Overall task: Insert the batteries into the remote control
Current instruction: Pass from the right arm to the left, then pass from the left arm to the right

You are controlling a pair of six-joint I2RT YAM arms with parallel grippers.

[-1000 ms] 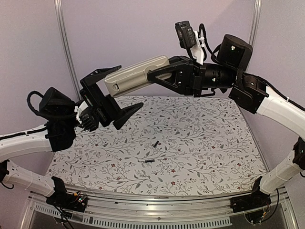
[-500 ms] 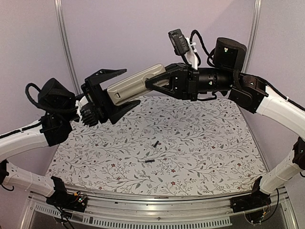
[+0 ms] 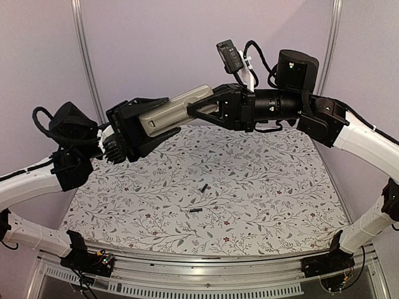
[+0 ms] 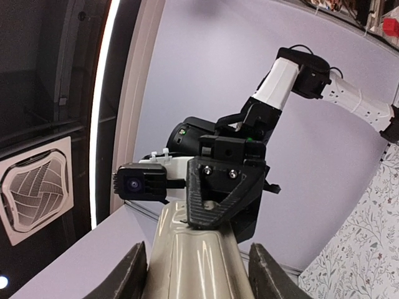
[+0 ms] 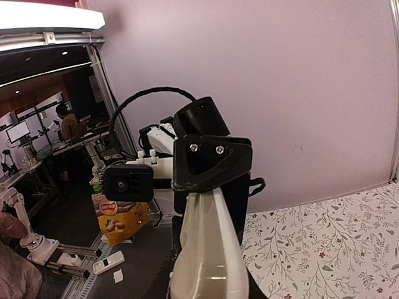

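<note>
We see the small rectangular remote control [image 3: 171,112], its grey-tan back showing in the top view, held in the air across the upper middle of that frame, well above the worktop [image 3: 280,187], which is covered in a pale cloth printed with grey leaves and small red flowers. The black right fingers [image 3: 212,109] are clamped on the right-hand end of the remote control. In the left wrist view one of them presses flat on the grey-tan back at the centre of the frame. The black left fingers [image 3: 146,101] enclose the other end, at left centre of the top view. In the left wrist view they stand at the bottom edge, one against each long side of the remote control, set at a middling width and gripping it. The right wrist view shows its white side running up from the bottom centre. Two thin dark cylindrical batteries [image 3: 204,187] lie on the worktop near the centre of the top view, a little apart. One is slanted, and the other [image 3: 195,212] is just below it in the frame and nearly level. Neither arm touches them.
</note>
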